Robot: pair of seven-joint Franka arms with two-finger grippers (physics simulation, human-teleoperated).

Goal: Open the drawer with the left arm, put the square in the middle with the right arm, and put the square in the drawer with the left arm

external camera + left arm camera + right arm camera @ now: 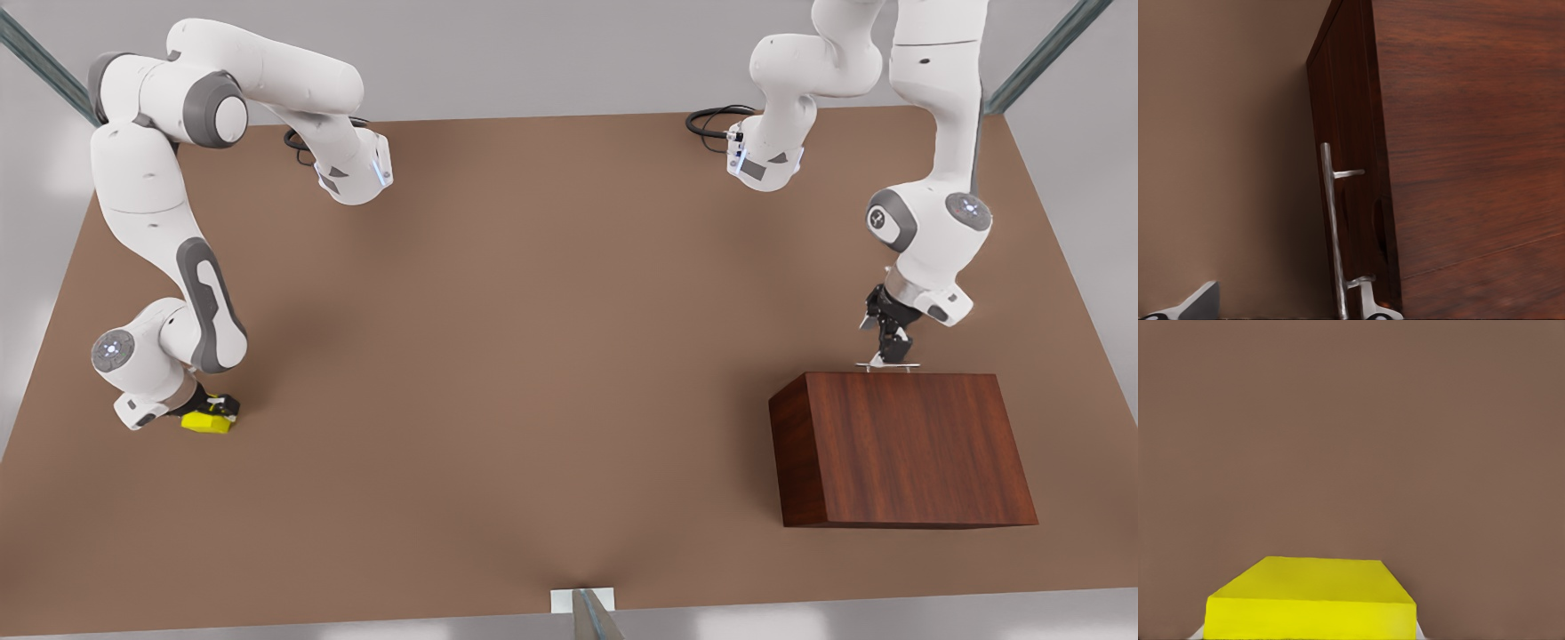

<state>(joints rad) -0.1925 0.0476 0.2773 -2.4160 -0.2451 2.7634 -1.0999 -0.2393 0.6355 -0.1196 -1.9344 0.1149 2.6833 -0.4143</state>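
Nearest the camera in the front view, the dark reddish-brown cabinet sits low in the right part of the frame on the brown table. Its drawer looks shut, the front flush with the box, and the thin silver bar handle runs along the cabinet's far edge.

Level with it at the frame's lower left lies the square, a small yellow block resting on the table, well apart from the cabinet. The right hand is down on it, black fingers on either side of the block and touching it, so it looks closed on the square. In the right wrist view the square sits low in the frame, close against the camera, with bare table beyond.

Just past the cabinet, the left hand hangs from the left arm right at the handle, its fingertips meeting the bar. In the left wrist view the handle runs up from the bottom edge, with one light fingertip close by the bar and the other well off to the side, so the hand is open around it, not clamped.

The middle of the table is plain brown. Farther back, the right arm folds up toward the upper left of the frame.
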